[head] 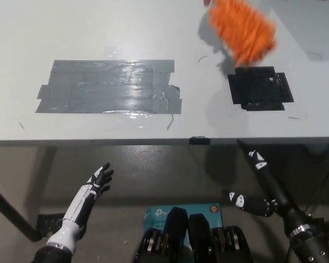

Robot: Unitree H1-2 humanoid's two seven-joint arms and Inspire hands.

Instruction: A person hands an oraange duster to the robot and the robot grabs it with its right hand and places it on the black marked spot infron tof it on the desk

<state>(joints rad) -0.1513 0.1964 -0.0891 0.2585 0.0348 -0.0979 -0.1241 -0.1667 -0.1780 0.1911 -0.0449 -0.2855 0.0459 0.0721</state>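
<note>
Right robot hand [257,181] spread, empty | left robot hand [98,181] spread | duster [242,28] above desk [153,33]

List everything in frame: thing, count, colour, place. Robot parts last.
orange duster: 1, orange, blurred, top right, above the desk just beyond the black marked spot; holder not visible
black marked spot: 1, black tape, right part of desk
grey tape patch: 1, grey, left-centre of desk
desk: 1, light grey, upper half of view
left hand: 1, white, lower left, below desk edge, open
right hand: 1, black, lower right, below desk edge, open
</note>
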